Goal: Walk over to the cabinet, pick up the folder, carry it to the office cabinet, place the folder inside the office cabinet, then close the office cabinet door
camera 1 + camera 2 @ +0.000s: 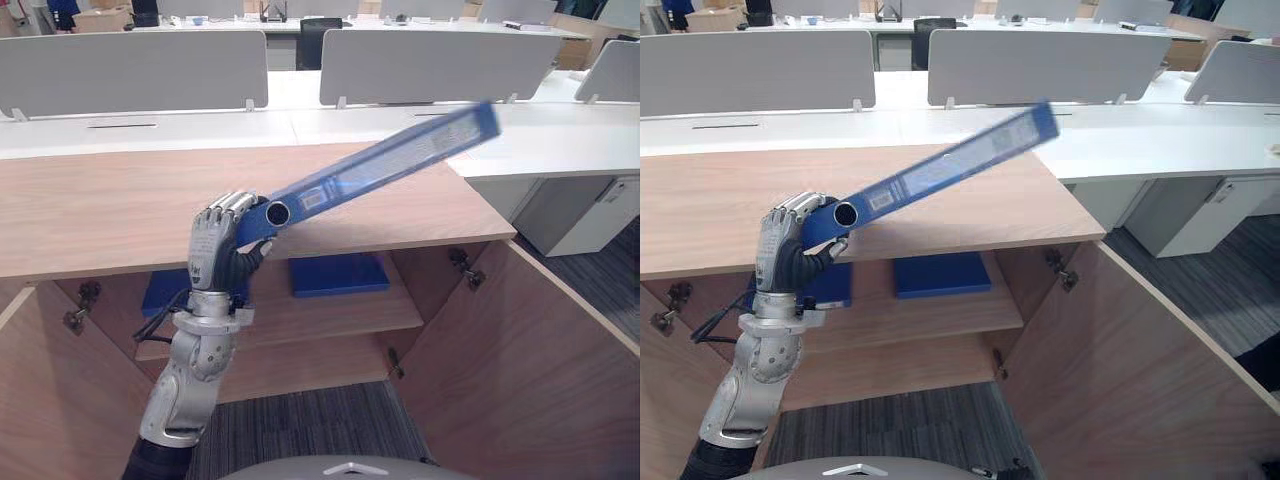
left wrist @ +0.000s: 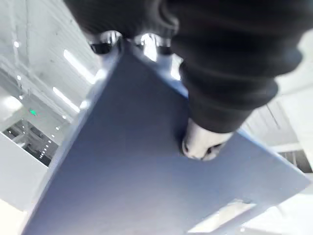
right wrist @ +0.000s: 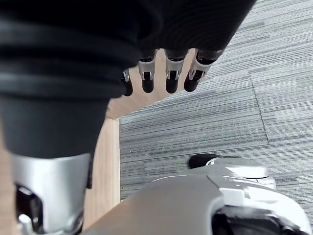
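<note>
You are looking at the folder [image 1: 390, 160] already picked up: the left hand [image 1: 215, 245] is gripping it at the spine end, fingers and thumb curled round it, and holding it above the cabinet [image 1: 100, 210] top, slanting up toward the right. Judging by this, setting it on the shelf [image 1: 330, 312] and shutting the door [image 1: 520, 370] are remaining. The left forearm is standing upright before the open cabinet. The right hand [image 3: 168, 73] is hanging over the floor [image 3: 220, 122], fingers relaxed, holding nothing.
</note>
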Motion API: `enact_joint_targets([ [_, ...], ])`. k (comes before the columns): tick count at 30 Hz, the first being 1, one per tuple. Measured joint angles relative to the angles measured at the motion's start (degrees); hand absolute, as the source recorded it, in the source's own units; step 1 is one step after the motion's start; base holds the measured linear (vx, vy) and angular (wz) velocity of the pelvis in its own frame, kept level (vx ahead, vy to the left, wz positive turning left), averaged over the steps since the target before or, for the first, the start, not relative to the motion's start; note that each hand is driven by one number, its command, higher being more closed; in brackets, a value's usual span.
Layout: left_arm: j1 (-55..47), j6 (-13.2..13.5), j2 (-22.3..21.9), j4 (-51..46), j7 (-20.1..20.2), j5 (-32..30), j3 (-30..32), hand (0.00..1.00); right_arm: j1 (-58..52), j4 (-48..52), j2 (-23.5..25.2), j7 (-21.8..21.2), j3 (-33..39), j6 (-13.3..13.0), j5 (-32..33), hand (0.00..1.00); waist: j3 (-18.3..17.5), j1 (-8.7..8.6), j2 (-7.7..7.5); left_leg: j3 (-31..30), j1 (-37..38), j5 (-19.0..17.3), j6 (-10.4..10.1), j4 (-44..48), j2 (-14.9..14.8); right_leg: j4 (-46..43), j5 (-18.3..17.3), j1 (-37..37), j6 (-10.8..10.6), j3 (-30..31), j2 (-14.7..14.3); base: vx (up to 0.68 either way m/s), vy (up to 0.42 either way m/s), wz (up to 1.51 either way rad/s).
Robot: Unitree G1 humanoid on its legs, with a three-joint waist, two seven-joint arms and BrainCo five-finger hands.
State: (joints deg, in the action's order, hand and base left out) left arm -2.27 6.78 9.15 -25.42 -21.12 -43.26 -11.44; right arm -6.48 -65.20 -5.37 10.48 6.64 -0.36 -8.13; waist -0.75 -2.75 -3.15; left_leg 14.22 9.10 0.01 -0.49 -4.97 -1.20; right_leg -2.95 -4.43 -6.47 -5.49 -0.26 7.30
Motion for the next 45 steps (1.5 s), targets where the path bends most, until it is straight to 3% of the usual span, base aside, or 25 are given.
enact_joint_targets([
  [4, -0.55, 0.09, -1.19, -2.43, -1.32, 2.91, 0.22, 1.00, -2.66, 5.47, 0.00, 1.04, -2.04, -0.62, 1.75, 0.00, -0.27, -0.21, 0.14, 0.87, 0.04, 0.06, -0.01, -0.01, -0.15, -0.34, 0.05, 0.94, -0.03, 1.04, -0.10, -0.07, -0.014, -0.15],
  [8, -2.12, 0.05, -2.77, -6.77, -4.04, 4.88, 1.96, 1.00, -6.49, 18.75, 1.31, 2.31, -2.13, -1.27, 3.91, 0.00, -0.72, -0.43, 0.27, 3.32, -0.14, 0.12, 0.07, 0.00, -0.32, -0.35, 1.03, 2.55, -0.21, 3.20, -0.74, -0.05, -0.019, -0.29],
  [15, -4.64, 0.26, -5.76, -11.71, -7.58, 8.75, 4.91, 1.00, -14.12, 50.64, 7.20, 2.18, -2.10, -7.48, 12.96, 0.00, -0.64, -1.58, 0.09, 5.08, -0.74, 0.06, 0.00, 0.00, -0.34, -0.20, 1.62, 4.32, -0.37, 4.81, -0.96, -0.05, -0.021, -0.15],
  [21, -8.24, 0.74, -7.11, -12.37, -8.69, 13.02, 5.30, 1.00, -17.94, 69.94, 9.50, 0.60, -2.01, -13.27, 21.39, 0.00, -0.53, -2.40, -0.16, 6.34, -0.95, -0.37, -0.18, 0.02, -0.32, 0.30, 2.35, 4.83, -0.54, 6.04, -1.11, -0.01, -0.016, -0.11],
  [24, -8.88, 0.77, -7.58, -13.15, -8.69, 15.43, 5.41, 1.00, -18.17, 76.97, 9.84, 0.40, -1.95, -14.83, 21.83, 0.00, -0.45, -2.90, -0.25, 6.41, -1.01, -0.77, -0.57, 0.03, -0.36, 0.39, 2.43, 4.95, -0.56, 6.07, -1.19, 0.00, 0.000, 0.00],
  [32, -9.53, 5.48, -8.97, -17.96, -8.42, 25.64, 5.04, 1.00, -16.16, 87.39, 9.33, 0.05, -2.08, -18.27, 21.72, 0.00, -0.48, -3.33, -0.04, 6.41, -1.16, -0.99, -0.45, 0.02, -0.38, 0.36, 3.05, 5.19, -0.86, 5.98, -1.28, 0.00, -0.007, 0.00],
  [37, -9.53, 6.22, -9.10, -17.89, -5.86, 33.85, 4.56, 1.00, -10.70, 89.43, 8.64, -0.29, -4.23, -19.53, 22.18, 0.00, -0.48, -3.27, 0.05, 6.28, -1.22, -1.08, -0.29, 0.00, -0.33, 0.24, 3.64, 5.28, -0.85, 5.86, -1.25, -0.05, -0.024, -0.01],
  [40, -9.35, 8.21, -9.09, -16.73, -3.30, 38.12, 3.98, 1.00, -6.40, 89.45, 8.01, -1.88, -6.14, -20.05, 25.36, 0.00, -0.53, -2.47, 0.18, 5.97, -1.36, -0.99, -0.15, -0.01, -0.30, 0.11, 3.65, 5.21, -0.86, 5.73, -1.22, -0.05, -0.033, 0.03],
  [45, -9.07, 9.37, -9.04, -14.56, 0.86, 42.54, 2.48, 1.00, -0.29, 89.00, 6.24, -6.49, -7.71, -20.71, 34.64, 0.00, -0.44, -1.85, 0.79, 2.63, -2.72, 0.59, 0.01, -0.02, -0.07, 0.12, 3.65, 4.76, -0.86, 2.52, -0.68, -0.05, -0.028, 0.31],
])
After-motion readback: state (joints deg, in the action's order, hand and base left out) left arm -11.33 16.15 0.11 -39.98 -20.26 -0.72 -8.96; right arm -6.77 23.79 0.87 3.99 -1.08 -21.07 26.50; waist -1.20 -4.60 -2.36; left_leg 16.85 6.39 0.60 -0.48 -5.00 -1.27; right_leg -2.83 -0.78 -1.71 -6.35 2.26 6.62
